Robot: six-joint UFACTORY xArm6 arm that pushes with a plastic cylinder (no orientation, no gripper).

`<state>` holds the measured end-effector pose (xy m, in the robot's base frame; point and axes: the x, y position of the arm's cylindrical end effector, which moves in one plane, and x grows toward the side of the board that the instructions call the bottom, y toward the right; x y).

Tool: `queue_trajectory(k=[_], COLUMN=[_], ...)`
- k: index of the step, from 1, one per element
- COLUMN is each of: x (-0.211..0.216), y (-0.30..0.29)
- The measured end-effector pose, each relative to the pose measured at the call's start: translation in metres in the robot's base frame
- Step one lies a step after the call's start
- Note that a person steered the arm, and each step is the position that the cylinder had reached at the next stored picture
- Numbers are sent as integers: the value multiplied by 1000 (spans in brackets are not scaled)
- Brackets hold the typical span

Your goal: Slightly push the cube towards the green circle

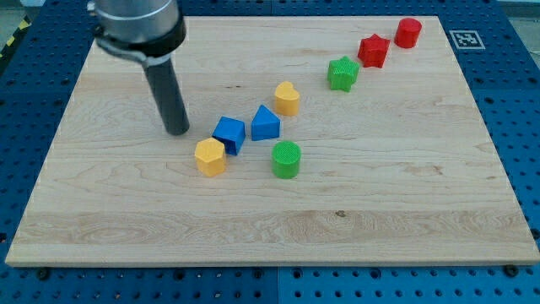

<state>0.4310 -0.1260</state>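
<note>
Blocks lie scattered in a loose diagonal across a pale wooden board [405, 228], which sits on a blue perforated bench [519, 101]. My tip [177, 132] rests on the board toward the view's left, just to the left of the blue cube [229, 133] and slightly above it, with a narrow strip of bare wood between the two. The arm ends in a plain dark rod with no jaws to open or close, and it holds nothing. The blue cube touches the yellow hexagonal block [210, 156] at its lower left, and sits just beside the blue triangular block [265, 123] on its right; whether those two blue pieces touch cannot be told. The green circle [286, 160], a short ribbed cylinder, stands near the cube's lower right, apart from it, below and to the right of the blue triangular block. A yellow heart-like block [287, 98] sits above and to the right of the triangular piece. Farther toward the view's top right run the green star [342, 73], the red star [373, 51] and the red cylinder [408, 32], each standing apart from the next. A black-and-white marker tag [463, 39] is fixed to the bench just beyond the board's upper right corner.
</note>
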Motion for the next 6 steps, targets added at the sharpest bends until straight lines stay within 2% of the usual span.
queue_trajectory(k=[4,5,6], x=[23,23,10], y=[74,83,65])
